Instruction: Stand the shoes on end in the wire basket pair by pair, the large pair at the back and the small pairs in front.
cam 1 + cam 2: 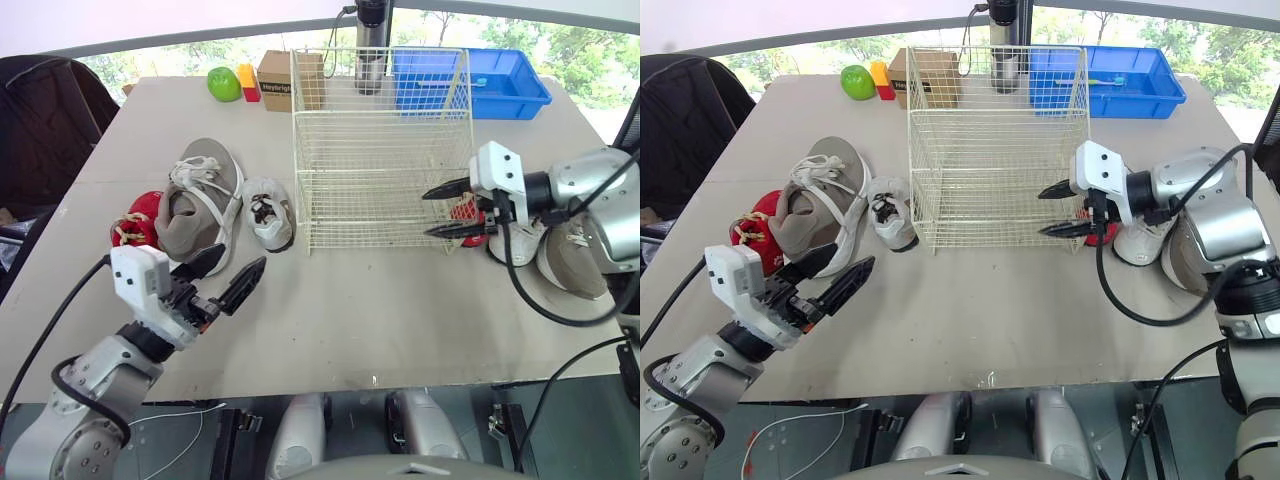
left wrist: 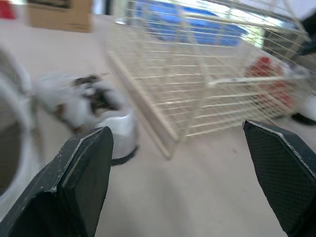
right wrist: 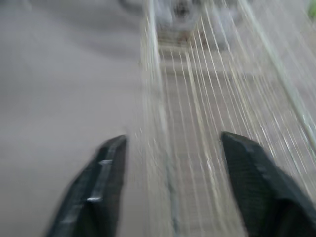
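The white wire basket [image 1: 380, 150] stands empty at the table's middle. To its left lie a large beige shoe [image 1: 195, 205], a small red shoe [image 1: 138, 220] and a small white shoe [image 1: 268, 212]. To its right lie another small red shoe [image 1: 467, 212], a small white shoe [image 1: 515, 240] and a large beige shoe [image 1: 570, 260]. My left gripper [image 1: 228, 275] hovers open in front of the left shoes, holding nothing. My right gripper [image 1: 445, 210] is open at the basket's front right corner, in front of the red shoe. The left wrist view looks at the white shoe [image 2: 94, 111] and the basket [image 2: 197, 84].
At the back of the table stand a green apple [image 1: 223, 83], a yellow and red block [image 1: 248, 80], a cardboard box [image 1: 285, 80], a metal flask [image 1: 370, 50] and a blue bin [image 1: 480, 80]. A dark chair [image 1: 40, 120] is off the left edge.
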